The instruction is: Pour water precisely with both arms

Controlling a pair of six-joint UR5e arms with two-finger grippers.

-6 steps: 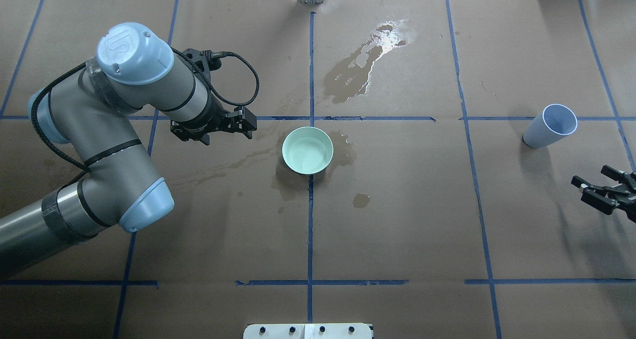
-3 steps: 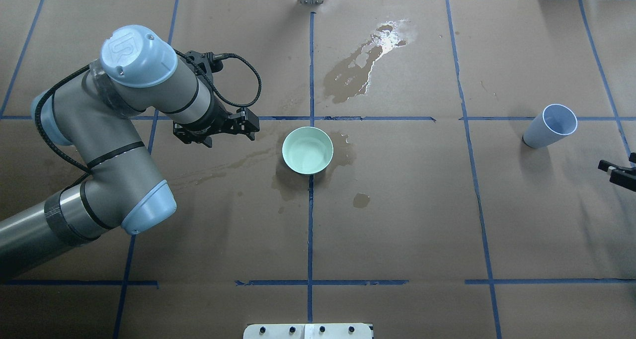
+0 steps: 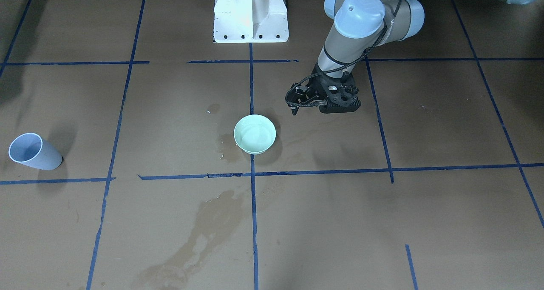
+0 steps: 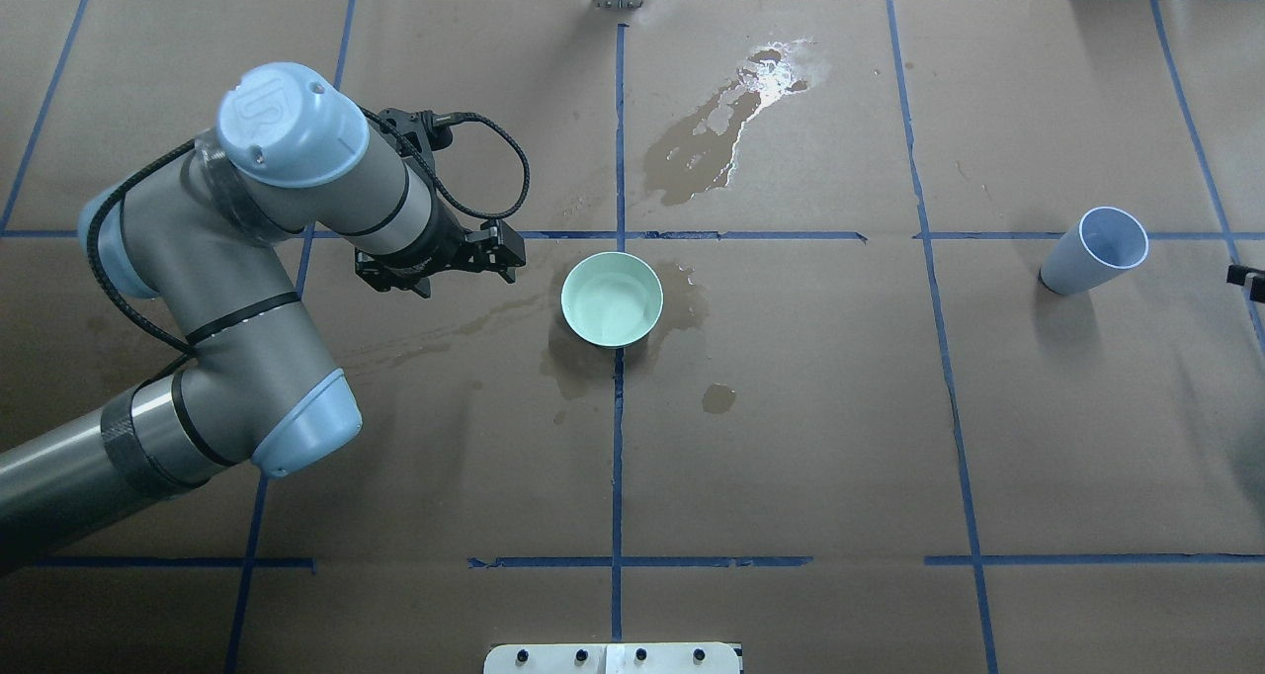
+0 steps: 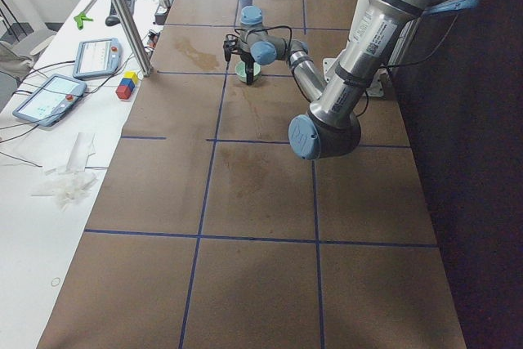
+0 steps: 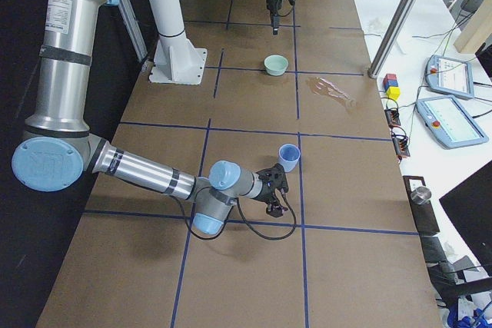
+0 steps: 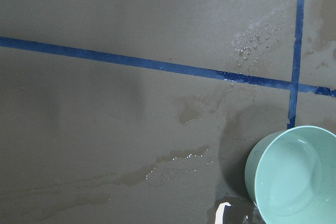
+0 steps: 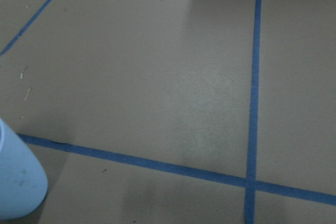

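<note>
A mint-green bowl (image 4: pixel 612 298) stands at the table's middle, with a faint glint of water (image 7: pixel 289 182) in it; it also shows in the front view (image 3: pixel 255 134). My left gripper (image 4: pixel 502 252) hovers just left of the bowl, open and empty, apart from it (image 3: pixel 294 103). A pale blue cup (image 4: pixel 1092 251) stands upright at the far right (image 3: pixel 32 152); I cannot tell if it holds water. My right gripper (image 6: pixel 274 188) is close beside the cup. Only a black tip (image 4: pixel 1243 277) of it shows at the overhead edge, so I cannot tell its state.
Dark wet stains lie beyond the bowl (image 4: pixel 707 135) and around it (image 4: pixel 573 363), with a streak toward the left arm. The white pedestal (image 3: pixel 250 13) stands at the near edge. Blue tape lines grid the brown paper. Pendants and coloured blocks (image 6: pixel 391 86) sit past the far edge.
My left arm has shifted a little right, toward the bowl. My right gripper has drawn back to the right, almost out of the overhead view. Bowl and cup have not moved.
</note>
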